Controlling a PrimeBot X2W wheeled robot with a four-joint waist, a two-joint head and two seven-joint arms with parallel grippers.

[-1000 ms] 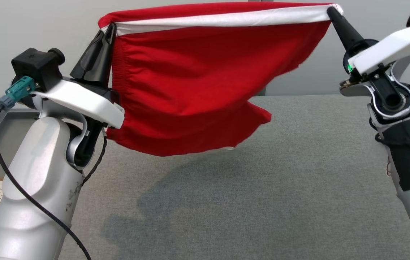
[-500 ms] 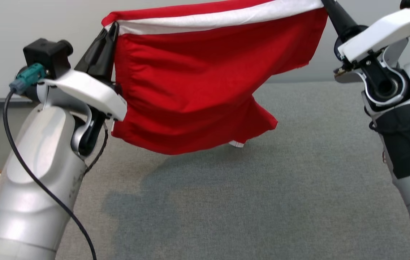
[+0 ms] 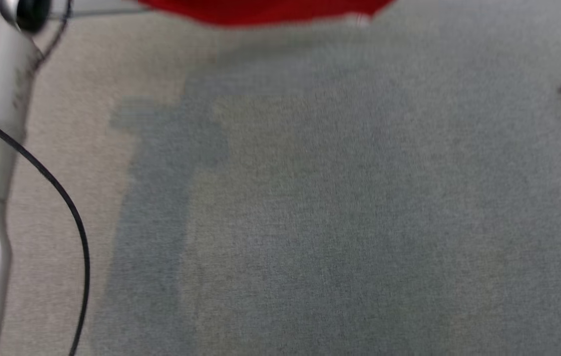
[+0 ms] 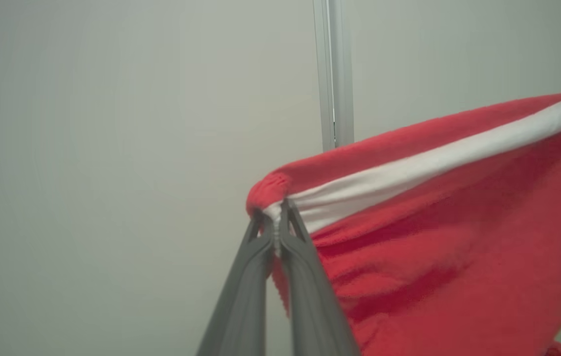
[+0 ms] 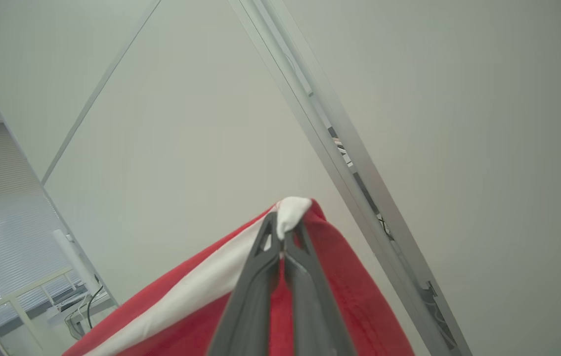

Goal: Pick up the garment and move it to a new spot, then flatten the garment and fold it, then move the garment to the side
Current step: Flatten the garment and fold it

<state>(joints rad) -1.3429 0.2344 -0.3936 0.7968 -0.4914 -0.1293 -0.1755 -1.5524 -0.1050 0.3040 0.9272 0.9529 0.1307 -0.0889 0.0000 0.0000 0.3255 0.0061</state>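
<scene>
I have the garment (image 4: 433,232) hanging in the air above the grey counter (image 3: 310,222), stretched by its white-banded edge, with the left end effector (image 4: 276,230) and right end effector (image 5: 283,244) each pinched tight on a corner. Transport step, I judge; next, lower it evenly and lay it flat.

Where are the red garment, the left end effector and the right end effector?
red garment (image 4: 438,232): left wrist view, on its hanging red body.
left end effector (image 4: 275,225): left wrist view, between its closed fingertips.
right end effector (image 5: 282,235): right wrist view, between its closed fingertips.
</scene>
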